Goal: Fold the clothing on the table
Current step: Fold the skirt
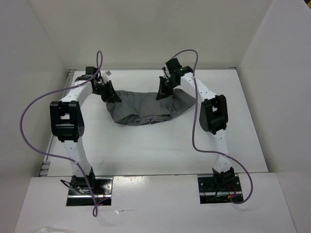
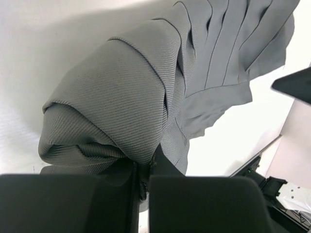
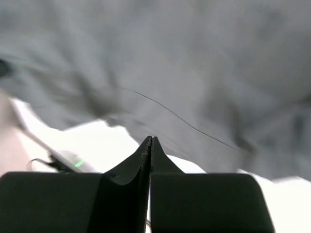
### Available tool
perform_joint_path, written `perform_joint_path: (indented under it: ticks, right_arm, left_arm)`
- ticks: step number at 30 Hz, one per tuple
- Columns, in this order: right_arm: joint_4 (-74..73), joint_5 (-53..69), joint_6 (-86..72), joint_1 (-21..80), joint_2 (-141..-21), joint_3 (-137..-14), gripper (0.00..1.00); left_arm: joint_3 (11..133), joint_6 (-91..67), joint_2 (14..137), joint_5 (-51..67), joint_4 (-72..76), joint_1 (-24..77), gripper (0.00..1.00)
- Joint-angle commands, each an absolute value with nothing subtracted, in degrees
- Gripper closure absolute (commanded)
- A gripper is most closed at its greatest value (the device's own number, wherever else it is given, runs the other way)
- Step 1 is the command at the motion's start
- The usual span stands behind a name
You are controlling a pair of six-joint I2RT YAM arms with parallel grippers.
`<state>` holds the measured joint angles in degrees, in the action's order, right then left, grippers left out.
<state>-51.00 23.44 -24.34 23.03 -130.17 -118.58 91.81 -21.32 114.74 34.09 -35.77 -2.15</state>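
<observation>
Where arms reach: far side of bench, elbows out
left claw: pinching bunched skirt
right claw: pressed together by skirt edge

Plain white table, one bunched mid-grey pleated skirt on its far half.

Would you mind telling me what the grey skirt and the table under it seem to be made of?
The skirt looks like soft woven cloth, matt, with fine diagonal ribs and pressed pleats; the fibre cannot be told. The table looks like a hard, smooth white board, perhaps laminate, with slight glare near its front edge.
</observation>
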Motion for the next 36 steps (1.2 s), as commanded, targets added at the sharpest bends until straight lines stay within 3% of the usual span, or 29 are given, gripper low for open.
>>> perform_joint_path:
  ticks: [1, 5, 9, 21, 29, 36]
  right_arm:
    - [-47.8, 31.4, -25.7, 23.8, -134.7, -124.6, 1.0]
    - [-49.3, 36.0, -26.8, 23.8, -143.1, -138.1, 1.0]
    - [-55.3, 33.2, -27.5, 24.5, -152.8, -152.5, 1.0]
    - [-53.7, 32.2, -29.8, 26.8, -161.0, -155.7, 1.0]
    - [-59.0, 22.3, -29.8, 31.7, -161.9, -155.2, 1.0]
    - [-57.2, 27.6, -31.6, 34.1, -162.4, -152.1, 1.0]
  left_arm:
    - [91.6, -19.5, 113.4, 34.5, -37.4, -2.0, 1.0]
    - [91.6, -19.5, 113.4, 33.9, -37.4, -2.0, 1.0]
    - [93.2, -19.5, 113.9, 33.4, -38.0, -1.5, 1.0]
    - [95.3, -22.4, 113.9, 32.3, -38.5, 0.2, 1.0]
    - [99.1, -26.3, 115.0, 30.4, -37.9, 3.9, 1.0]
    - [106.0, -28.5, 117.6, 30.4, -38.4, 6.7, 1.0]
